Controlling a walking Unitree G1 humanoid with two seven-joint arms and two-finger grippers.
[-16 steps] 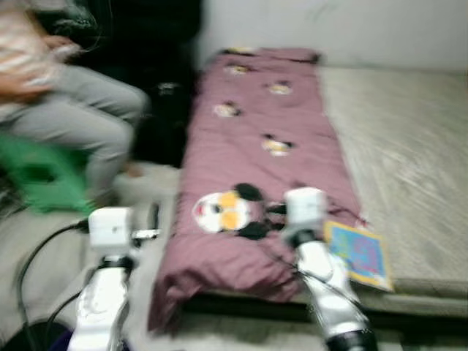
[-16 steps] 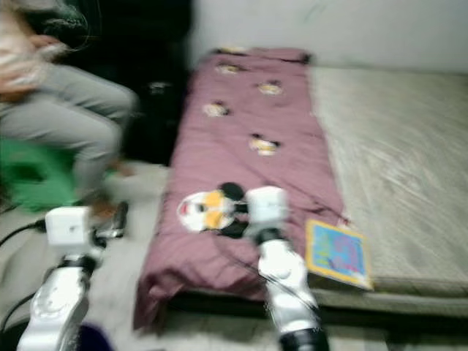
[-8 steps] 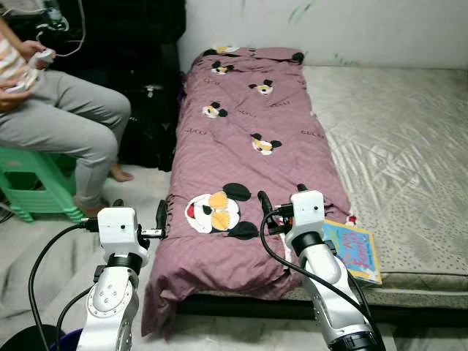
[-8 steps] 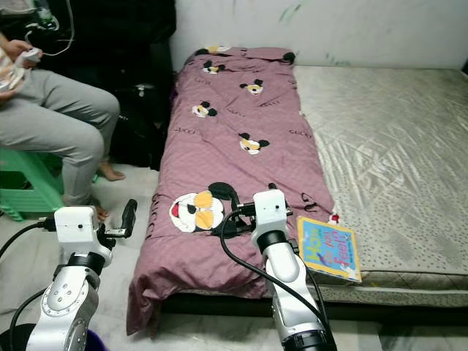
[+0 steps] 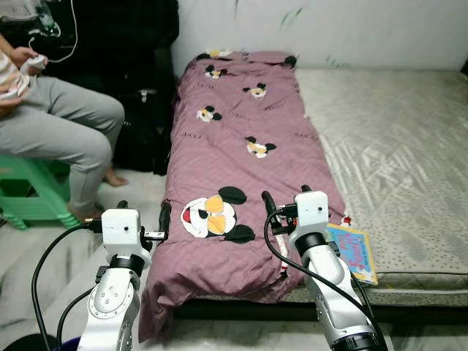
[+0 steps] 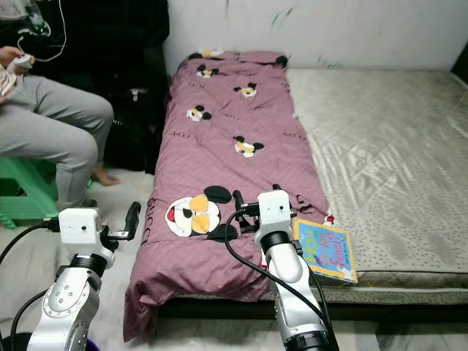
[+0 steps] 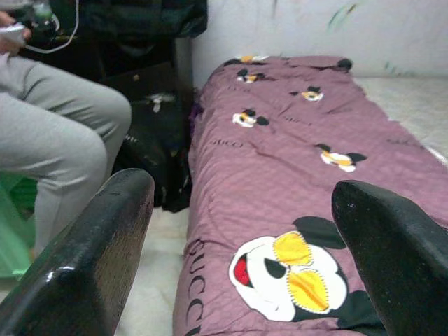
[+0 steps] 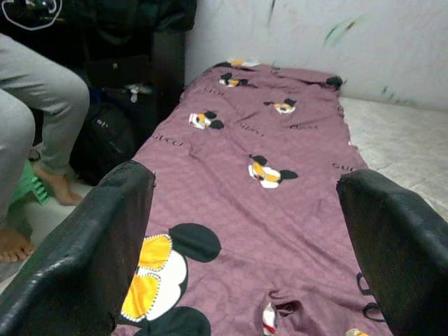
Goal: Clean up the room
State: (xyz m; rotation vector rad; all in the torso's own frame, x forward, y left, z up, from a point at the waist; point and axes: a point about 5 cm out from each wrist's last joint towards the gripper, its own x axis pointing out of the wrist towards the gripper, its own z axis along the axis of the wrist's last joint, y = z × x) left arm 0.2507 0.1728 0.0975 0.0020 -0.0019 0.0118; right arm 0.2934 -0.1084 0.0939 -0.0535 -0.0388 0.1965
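A: What's the biggest thing ahead of the right gripper (image 5: 281,206)?

B: The bed (image 5: 395,139). Its bare beige mattress stretches away beyond the gripper and off to its right side. Along the bed's left half lies a long mauve quilt (image 5: 241,124) printed with cartoon mouse faces, running from just under the gripper to the white wall (image 5: 329,29) far ahead. The quilt's near end droops over the bed's foot, below both grippers.

A: And the left gripper (image 5: 143,218)?

B: It hovers off the quilt's left edge, above the pale floor (image 5: 146,186) beside the bed. Farther ahead and to its left a person in grey trousers (image 5: 62,135) sits on a green stool (image 5: 33,194), hands holding a small white device with a cable. Between that person and the quilt stands a black bag (image 5: 142,124).

A: Are the grippers grasping anything?

B: No. In both wrist views the two black fingers (image 7: 91,259) stand wide apart with nothing between them, so both are released. The large mouse face (image 5: 216,216) on the quilt sits just ahead and a little left of the right gripper.

A: Anything small?

B: A colourful picture book (image 5: 352,250) lies flat on the mattress near the bed's foot, just to the right of the right gripper, beside the quilt's edge.
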